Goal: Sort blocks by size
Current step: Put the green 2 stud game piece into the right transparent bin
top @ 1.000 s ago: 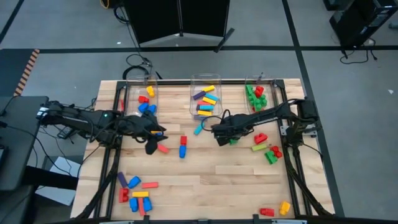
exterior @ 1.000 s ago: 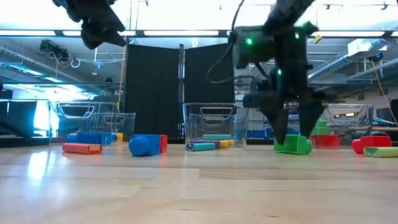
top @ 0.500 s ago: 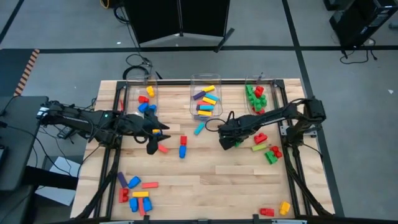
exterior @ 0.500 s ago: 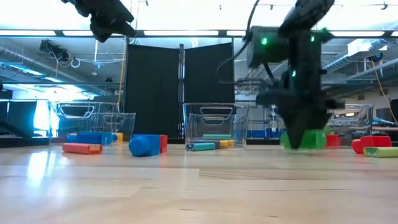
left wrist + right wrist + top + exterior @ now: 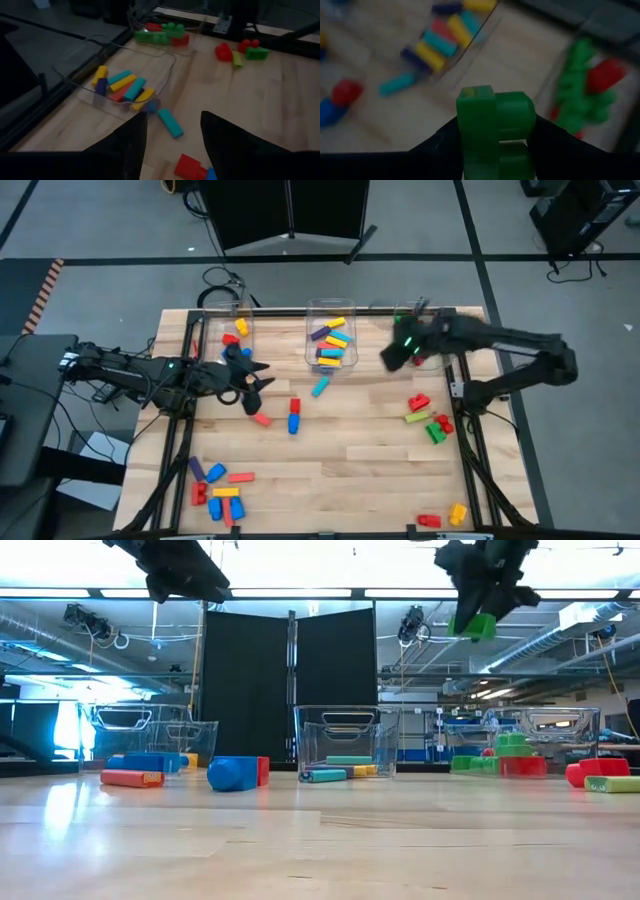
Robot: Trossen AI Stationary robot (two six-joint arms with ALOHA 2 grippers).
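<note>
In the air near the right bin (image 5: 425,315), the right gripper (image 5: 495,150) clamps a green block (image 5: 495,127); left fingers (image 5: 132,145) apart; many blocks (image 5: 220,490) unsorted on the tabletop (image 5: 350,470).

The wooden bench (image 5: 340,450) carries three clear bins (image 5: 331,340) along its far edge and loose blocks (image 5: 218,490) scattered near and right.
</note>
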